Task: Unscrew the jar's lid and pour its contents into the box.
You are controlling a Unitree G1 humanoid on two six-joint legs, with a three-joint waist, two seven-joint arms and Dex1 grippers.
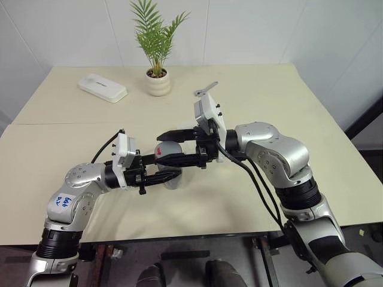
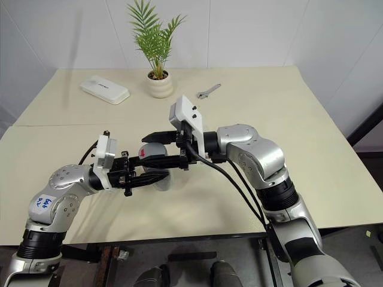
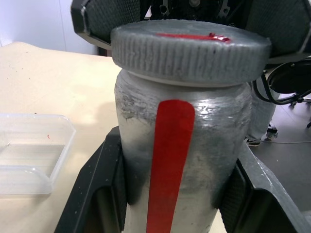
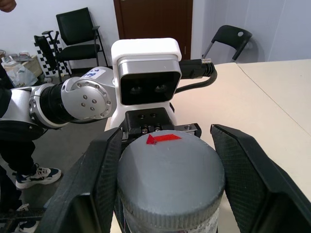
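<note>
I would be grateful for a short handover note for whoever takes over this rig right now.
Left gripper: shut on the jar, holding it above the table.
Right gripper: one finger on each side of the lid, closing on it; in the right wrist view a slight gap shows on one side.
The lid sits on the jar, its red mark facing up.
The box lies on the table beside the jar; apart from a tiny red speck, nothing shows inside it.
Done: jar picked up, right gripper at the lid.
Left: unscrew the lid, lift it off, pour the contents into the box.
</note>
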